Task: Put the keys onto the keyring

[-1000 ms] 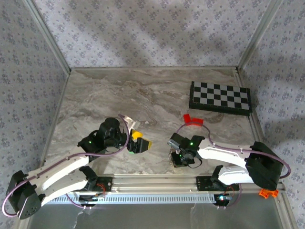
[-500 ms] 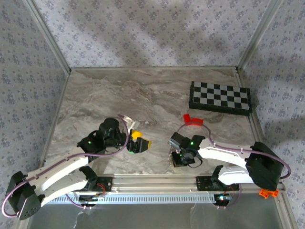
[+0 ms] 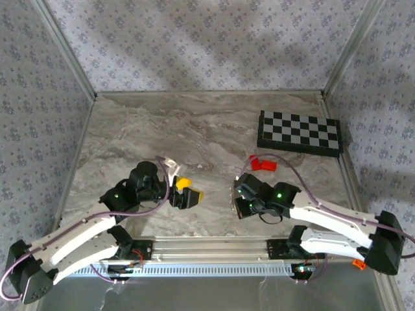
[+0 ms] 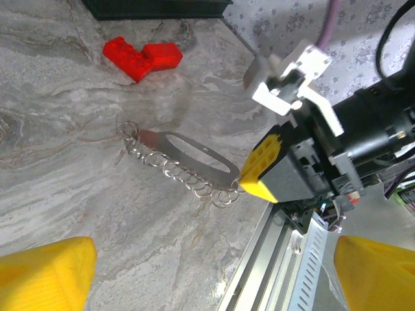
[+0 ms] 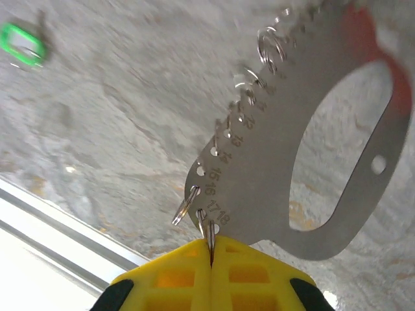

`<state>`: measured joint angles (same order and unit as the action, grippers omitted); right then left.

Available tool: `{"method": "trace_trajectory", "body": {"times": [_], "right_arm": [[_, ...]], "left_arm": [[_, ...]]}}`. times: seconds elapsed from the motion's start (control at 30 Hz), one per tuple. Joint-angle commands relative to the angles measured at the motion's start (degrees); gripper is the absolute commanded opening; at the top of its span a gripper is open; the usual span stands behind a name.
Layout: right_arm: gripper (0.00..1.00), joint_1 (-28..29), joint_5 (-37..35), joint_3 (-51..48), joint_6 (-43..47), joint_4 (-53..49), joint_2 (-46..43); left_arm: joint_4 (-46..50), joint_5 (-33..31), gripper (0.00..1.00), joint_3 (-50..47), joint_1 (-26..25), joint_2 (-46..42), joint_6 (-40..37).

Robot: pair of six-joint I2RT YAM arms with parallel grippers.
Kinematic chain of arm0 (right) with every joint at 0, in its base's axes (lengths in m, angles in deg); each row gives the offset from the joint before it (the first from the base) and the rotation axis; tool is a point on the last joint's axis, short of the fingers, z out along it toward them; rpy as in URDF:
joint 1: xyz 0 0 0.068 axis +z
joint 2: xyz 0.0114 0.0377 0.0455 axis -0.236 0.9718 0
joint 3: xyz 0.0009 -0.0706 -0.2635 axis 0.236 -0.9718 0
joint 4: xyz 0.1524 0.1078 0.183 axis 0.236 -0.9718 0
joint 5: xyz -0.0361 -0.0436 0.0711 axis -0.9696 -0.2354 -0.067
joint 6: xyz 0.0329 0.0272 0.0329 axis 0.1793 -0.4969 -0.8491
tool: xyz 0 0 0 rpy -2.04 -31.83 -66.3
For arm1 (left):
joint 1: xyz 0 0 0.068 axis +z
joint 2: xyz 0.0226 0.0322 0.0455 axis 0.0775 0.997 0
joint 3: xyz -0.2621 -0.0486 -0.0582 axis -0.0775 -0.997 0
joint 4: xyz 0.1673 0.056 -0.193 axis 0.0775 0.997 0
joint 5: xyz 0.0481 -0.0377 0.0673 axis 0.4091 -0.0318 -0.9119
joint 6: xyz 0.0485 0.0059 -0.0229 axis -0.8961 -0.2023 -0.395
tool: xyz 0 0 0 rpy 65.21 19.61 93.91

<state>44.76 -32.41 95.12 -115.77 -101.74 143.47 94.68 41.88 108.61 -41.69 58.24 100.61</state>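
Room: the grey patterned fabric walls (image 3: 207,45) and aluminium corner posts are unchanged. The grey marbled worktop (image 3: 194,123) is lit unevenly. A black-and-white checkerboard panel (image 3: 299,131) is laid flat at its far right.

The white right arm (image 3: 331,220) has been re-posed in the last second. Its elbow is swung out toward the near right corner and its wrist is raised slightly. The white left arm (image 3: 78,233) is barely shifted.

The yellow left fingers (image 4: 45,275) are spread wide with nothing held, aimed at the right arm's grasp.

The yellow right fingers (image 5: 246,272) have just been closed. They are now clamped tight on one end of the keyring (image 4: 188,159), a flat silvery steel plate with an oval slot and a row of small wire rings along one edge. It is lifted clear of the worktop.

A red plastic block (image 4: 142,55) is left beyond the keyring, untouched.

The tiny bright green plastic key (image 5: 23,44) is lying on the worktop well apart from the keyring, with no fingers on it.

Judgement: the keyring is secured and the key pickup is not yet started. The free left fingers are likely meant for the keyring.
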Motion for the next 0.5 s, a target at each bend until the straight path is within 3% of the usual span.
{"method": "trace_trajectory", "body": {"times": [0.0, 0.47], "right_arm": [[0.00, 0.91, -2.88, 3.12, 7.51, 1.58, -3.18], [0.00, 5.21, 2.64, 12.82, 26.34, 10.51, -8.29]], "left_arm": [[1.06, 0.63, 0.94, 3.11, -0.13, -2.14, -1.78], [0.42, 8.32, 0.87, 12.35, -0.11, -3.70, -4.46]]}}
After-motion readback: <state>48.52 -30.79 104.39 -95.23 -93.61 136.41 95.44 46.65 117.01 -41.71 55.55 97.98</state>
